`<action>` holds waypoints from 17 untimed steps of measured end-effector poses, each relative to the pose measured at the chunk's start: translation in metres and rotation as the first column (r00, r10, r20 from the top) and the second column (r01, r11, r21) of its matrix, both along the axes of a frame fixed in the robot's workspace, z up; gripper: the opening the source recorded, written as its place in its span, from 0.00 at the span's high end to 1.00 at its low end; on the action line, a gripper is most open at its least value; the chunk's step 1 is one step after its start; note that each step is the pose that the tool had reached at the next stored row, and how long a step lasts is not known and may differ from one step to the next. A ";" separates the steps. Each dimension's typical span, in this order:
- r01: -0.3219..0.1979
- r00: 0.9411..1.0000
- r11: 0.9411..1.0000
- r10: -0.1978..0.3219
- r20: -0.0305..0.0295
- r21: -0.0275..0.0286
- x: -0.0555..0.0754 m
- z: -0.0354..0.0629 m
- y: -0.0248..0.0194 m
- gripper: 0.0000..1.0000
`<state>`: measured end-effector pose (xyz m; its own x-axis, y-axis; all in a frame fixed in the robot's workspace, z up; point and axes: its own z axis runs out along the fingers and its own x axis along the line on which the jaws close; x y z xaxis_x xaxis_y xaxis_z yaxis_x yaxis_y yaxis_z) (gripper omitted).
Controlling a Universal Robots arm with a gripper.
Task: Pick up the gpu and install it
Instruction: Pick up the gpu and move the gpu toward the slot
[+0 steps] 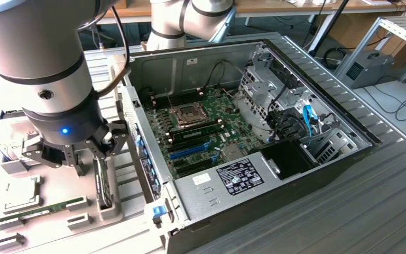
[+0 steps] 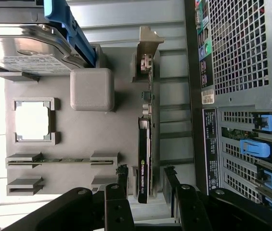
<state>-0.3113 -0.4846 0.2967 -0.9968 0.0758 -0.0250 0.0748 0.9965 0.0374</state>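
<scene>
The gpu (image 2: pixel 144 139) stands on its edge in a slot of the grey parts tray (image 2: pixel 102 130), its silver end bracket (image 2: pixel 148 45) pointing away from the wrist. In the exterior view the gpu (image 1: pixel 103 182) sits just beside the open computer case (image 1: pixel 316 159). My gripper (image 2: pixel 145 174) is open and straddles the card's near end, one black finger (image 2: pixel 121 177) on each side with a gap to the card. From outside, the gripper (image 1: pixel 93 159) hangs low over the tray.
On the tray also lie a silver hard drive (image 2: pixel 25 53), a square processor (image 2: pixel 32 120) and a green memory stick (image 2: pixel 61 160). The case's perforated rear wall (image 2: pixel 237 48) with blue slot latches (image 2: pixel 258 149) runs close beside the card. The motherboard (image 1: pixel 203 127) lies exposed inside.
</scene>
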 end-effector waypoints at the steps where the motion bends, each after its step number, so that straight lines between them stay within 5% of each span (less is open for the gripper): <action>1: 0.000 1.000 1.000 0.000 0.000 0.000 0.000 -0.0002 0.0000 0.58; 17: 0.000 1.000 1.000 0.000 0.000 0.000 0.000 -0.0041 0.0000 0.58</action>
<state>-0.3115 -0.4846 0.2926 -0.9968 0.0758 -0.0250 0.0748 0.9965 0.0374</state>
